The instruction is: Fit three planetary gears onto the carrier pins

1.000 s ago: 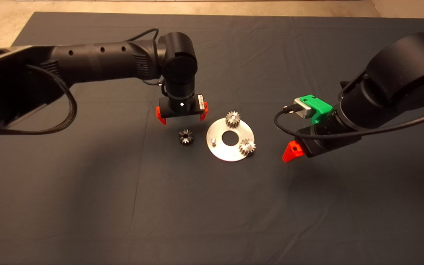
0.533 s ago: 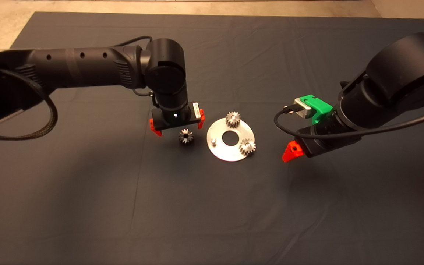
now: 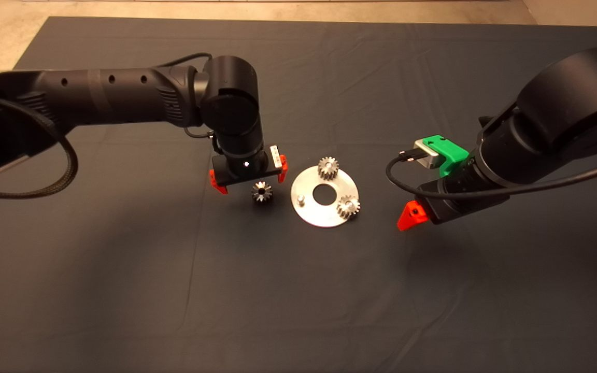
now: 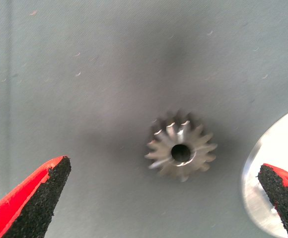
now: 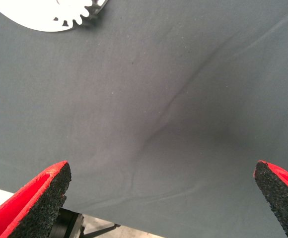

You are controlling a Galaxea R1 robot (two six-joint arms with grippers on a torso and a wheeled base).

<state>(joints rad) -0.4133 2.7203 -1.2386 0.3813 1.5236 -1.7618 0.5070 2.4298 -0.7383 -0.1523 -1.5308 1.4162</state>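
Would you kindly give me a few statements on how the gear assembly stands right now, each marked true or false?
1. Two planetary gears sit on carrier pins of the disc. True.
2. The loose gear lies on the mat beside the disc. True.
3. The left gripper is shut on the loose gear. False: it is open above it, its fingers well apart and not touching the gear.
4. All three pins are covered. False: the bare pin stands free.
5. The right gripper is open over bare mat. True.
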